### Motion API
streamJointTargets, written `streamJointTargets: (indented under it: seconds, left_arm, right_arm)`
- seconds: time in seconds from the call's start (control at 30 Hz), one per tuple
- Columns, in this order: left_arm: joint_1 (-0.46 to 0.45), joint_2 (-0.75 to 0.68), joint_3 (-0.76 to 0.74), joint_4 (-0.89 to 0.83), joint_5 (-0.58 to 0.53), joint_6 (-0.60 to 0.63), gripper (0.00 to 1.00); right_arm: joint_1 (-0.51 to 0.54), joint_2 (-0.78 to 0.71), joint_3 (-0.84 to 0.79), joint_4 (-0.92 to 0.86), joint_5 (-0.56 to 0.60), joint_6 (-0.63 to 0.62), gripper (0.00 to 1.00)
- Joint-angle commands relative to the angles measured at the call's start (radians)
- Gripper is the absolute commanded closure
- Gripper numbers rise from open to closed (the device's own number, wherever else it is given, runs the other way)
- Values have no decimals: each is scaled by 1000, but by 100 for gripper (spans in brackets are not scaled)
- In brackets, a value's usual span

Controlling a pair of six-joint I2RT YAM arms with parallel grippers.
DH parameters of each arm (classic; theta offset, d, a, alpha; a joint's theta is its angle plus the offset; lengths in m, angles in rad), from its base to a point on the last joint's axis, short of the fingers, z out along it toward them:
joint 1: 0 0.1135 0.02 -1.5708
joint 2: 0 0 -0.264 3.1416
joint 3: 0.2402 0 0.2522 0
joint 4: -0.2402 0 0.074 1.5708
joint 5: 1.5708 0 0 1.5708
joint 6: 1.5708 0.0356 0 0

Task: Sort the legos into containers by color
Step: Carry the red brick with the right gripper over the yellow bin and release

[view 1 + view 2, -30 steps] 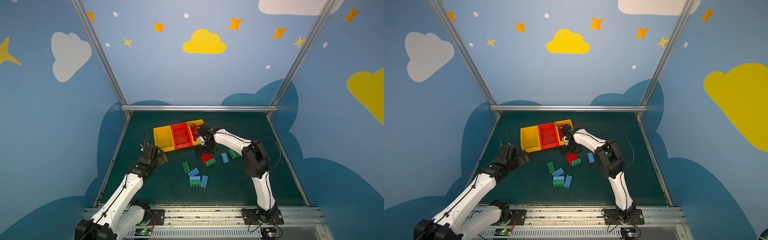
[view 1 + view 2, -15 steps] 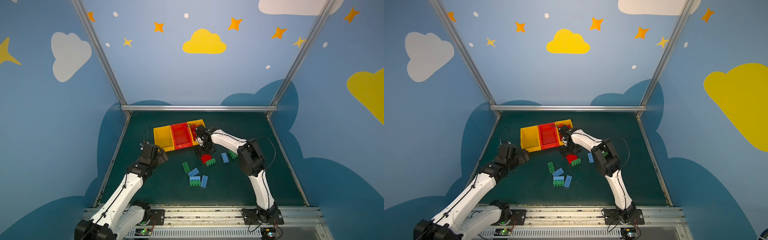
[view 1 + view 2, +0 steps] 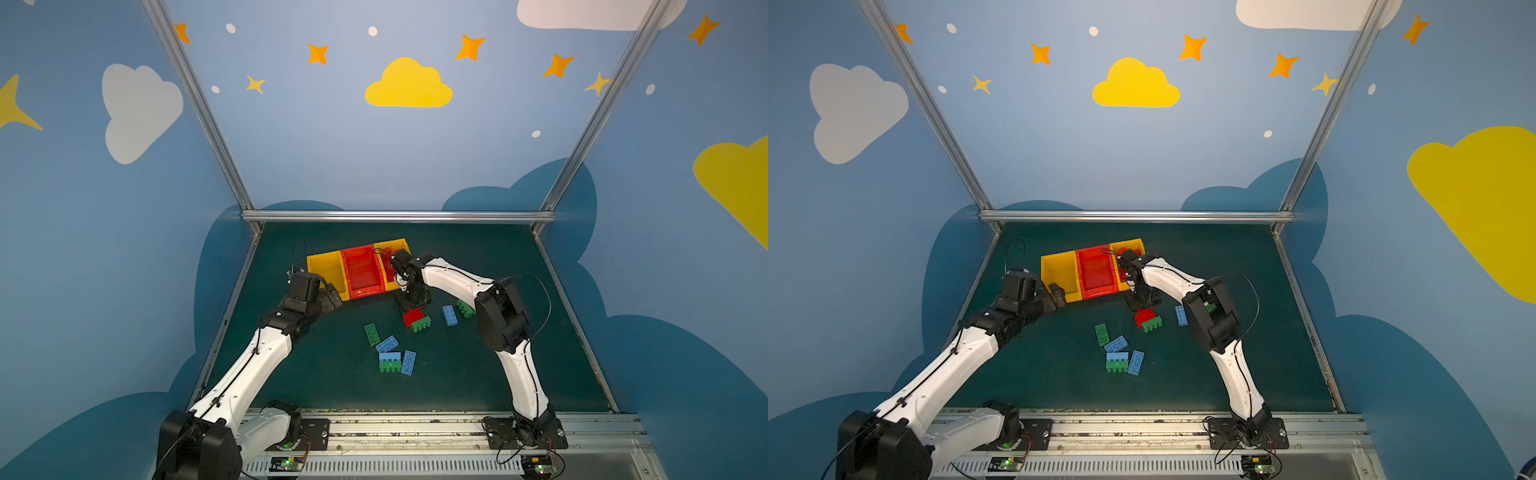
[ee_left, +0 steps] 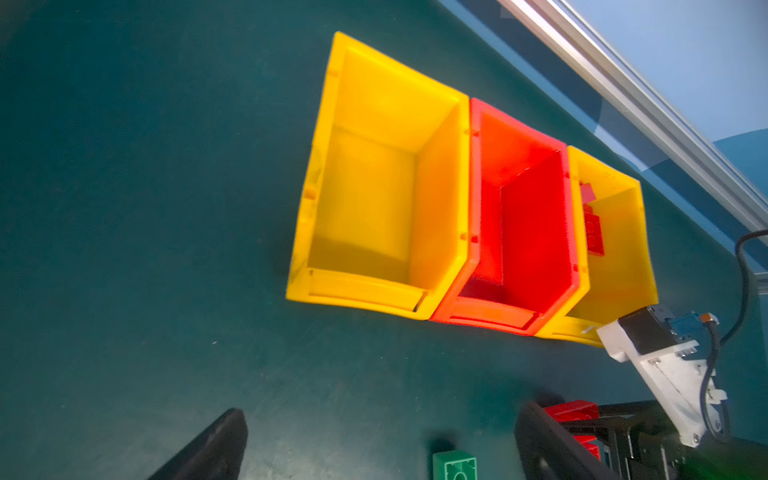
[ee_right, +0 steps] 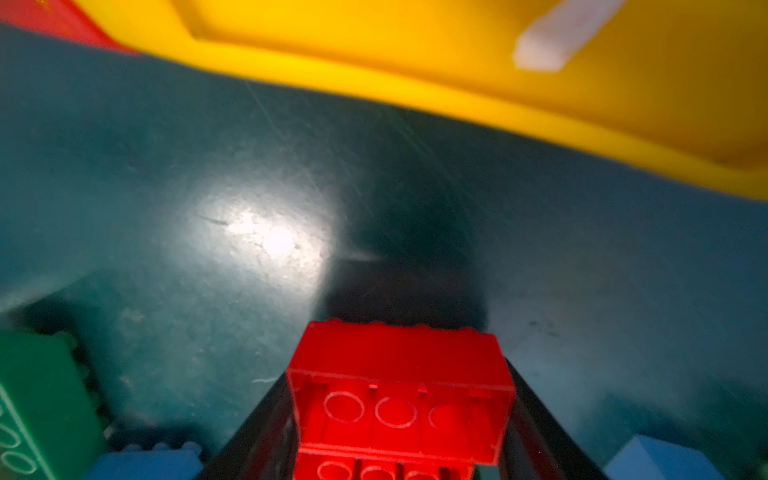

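We judge the step in hand to be this: pick up a red studded plastic brick [image 5: 399, 365] and carry it into the yellow plastic bin at the right end of the row [image 3: 392, 242], where other red bricks [image 4: 592, 232] already lie. The red brick is just in front of that bin, low at the dark green table mat [image 3: 478, 374]. We cannot tell whether it rests on the mat or hangs a little above it. The right gripper [image 3: 410, 302] is down over it, and its black fingers [image 5: 536, 419] stand against two opposite sides of the brick. We read this as a grip, though how firm it is we cannot tell.

To do it well, we would first make the grip firm, because smooth plastic can slip or turn between the fingers. Another red studded brick is close beside the red brick in the right wrist view, so we would lift straight up and not drag this neighbour along. The front wall of the bin is near, so the brick must rise above the rim before it goes forward. We would release it low inside, so that it does not bounce out.

The left gripper [image 4: 374, 451] is wide open and holds nothing. It is near the front of the other yellow bin [image 4: 374, 199], which has nothing in it, like the red middle bin [image 4: 528, 216]. We would hold it well apart from the right arm's path.
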Motion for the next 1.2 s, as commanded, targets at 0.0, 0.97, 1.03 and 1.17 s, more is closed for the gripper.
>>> streamJointTargets:
  seconds: [0.0, 0.97, 1.03, 1.17]
  left_arm:
    - [5, 45, 63, 18, 31, 43, 0]
    - [16, 326, 350, 13, 153, 145, 0]
    - [18, 335, 359, 13, 157, 145, 0]
    - [18, 358, 370, 11, 184, 136, 0]
  right_arm:
    - [-11, -78, 104, -45, 22, 12, 53]
    - [-106, 262, 662, 131, -11, -26, 18]
    - [-109, 245, 669, 123, -6, -29, 15]
    - [-115, 173, 624, 90, 14, -37, 12]
